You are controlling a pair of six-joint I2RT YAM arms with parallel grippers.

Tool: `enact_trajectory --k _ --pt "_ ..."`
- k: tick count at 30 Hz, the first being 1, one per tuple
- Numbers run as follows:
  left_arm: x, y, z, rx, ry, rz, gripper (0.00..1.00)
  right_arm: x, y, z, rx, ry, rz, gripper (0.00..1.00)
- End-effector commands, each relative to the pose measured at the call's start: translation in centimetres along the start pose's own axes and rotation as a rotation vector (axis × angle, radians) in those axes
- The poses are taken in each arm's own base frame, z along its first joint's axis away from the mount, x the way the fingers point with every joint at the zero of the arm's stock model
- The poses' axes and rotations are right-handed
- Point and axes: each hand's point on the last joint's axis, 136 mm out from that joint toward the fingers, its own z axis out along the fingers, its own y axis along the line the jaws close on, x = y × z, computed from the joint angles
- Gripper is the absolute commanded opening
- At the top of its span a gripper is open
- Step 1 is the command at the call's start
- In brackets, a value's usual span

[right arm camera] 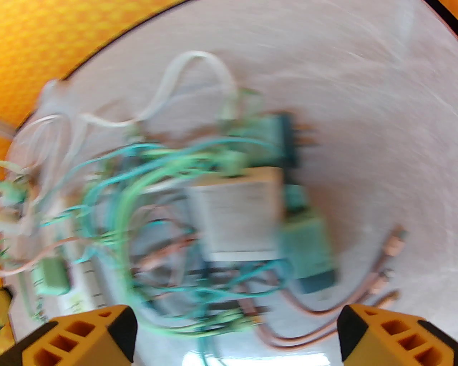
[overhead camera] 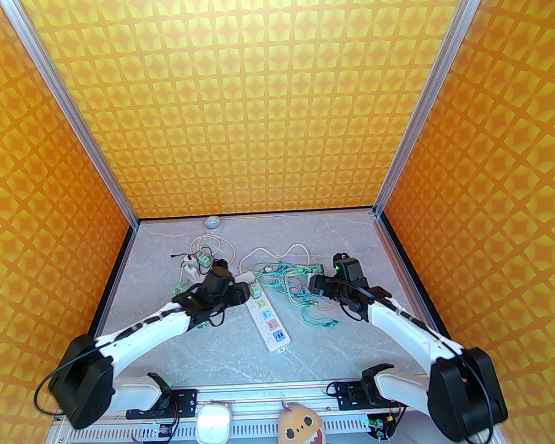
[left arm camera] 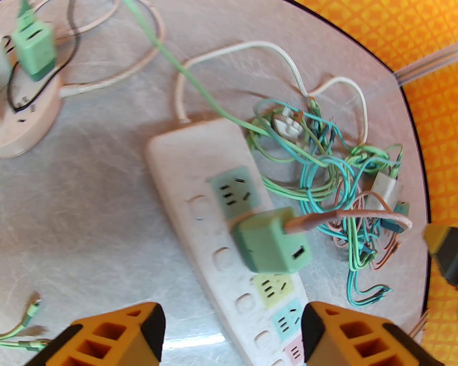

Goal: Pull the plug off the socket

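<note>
Plug [left arm camera: 270, 243] green, apparently seated in strip [left arm camera: 186, 161] | step: approach | left hand [left arm camera: 234, 321] spread, empty, above it | right hand [right arm camera: 237, 321] spread wide over blurred cables [right arm camera: 143, 171] | next: lower, straddle plug, clamp, lift straight

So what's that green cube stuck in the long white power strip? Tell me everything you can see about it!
The green cube is a little charger plug made of smooth, mint-coloured plastic with rounded corners. It looks plugged into the white power strip, right beside the green socket near the cord end. One side has a small empty slot. A pinkish-brown cable goes into another side and trails off to the right. The open left gripper isn't touching it.
</note>
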Motion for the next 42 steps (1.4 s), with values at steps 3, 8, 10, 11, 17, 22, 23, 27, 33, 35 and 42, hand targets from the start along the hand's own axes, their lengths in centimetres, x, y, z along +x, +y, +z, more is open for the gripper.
enact_trajectory --k 3,8,10,11,17,22,23,27,33,35,42 --pt "-0.6 -0.7 1.6 -0.129 -0.015 0.025 0.67 0.3 3.7 -0.8 -0.182 -0.02 -0.02 0.98" --pt "-0.4 -0.9 3.9 -0.238 0.008 0.041 0.66 0.4 4.7 -1.4 -0.237 -0.046 -0.023 0.99" --pt "-0.2 -0.9 4.7 -0.272 0.02 0.044 0.66 0.8 5.0 -1.4 -0.26 -0.038 -0.024 0.98" --pt "-0.2 -0.8 5.1 -0.286 0.024 0.043 0.65 0.9 5.1 -1.4 -0.264 -0.036 -0.024 0.99" --pt "0.4 -0.2 6.6 -0.356 0.052 0.044 0.59 1.6 5.7 -1.2 -0.294 -0.022 -0.036 0.98" --pt "0.5 0.0 7.2 -0.378 0.057 0.046 0.5 2.7 7.1 -0.8 -0.332 0.01 -0.071 0.98" --pt "0.4 0.0 7.2 -0.378 0.056 0.043 0.48 3.0 7.5 -0.7 -0.343 0.021 -0.081 0.99" --pt "0.2 -0.2 7.0 -0.366 0.044 0.037 0.43 4.0 8.4 -0.2 -0.341 0.046 -0.117 0.98" --pt "-0.2 -0.4 6.7 -0.356 0.038 0.05 0.38 4.9 9.1 0.3 -0.337 0.063 -0.128 0.98" --pt "-0.2 -0.3 6.7 -0.355 0.037 0.055 0.35 5.6 9.6 0.5 -0.348 0.081 -0.131 0.98" --pt "-1.0 0.2 6.3 -0.348 0.038 0.104 0.28 8.0 11.8 1.4 -0.406 0.124 -0.138 0.98"
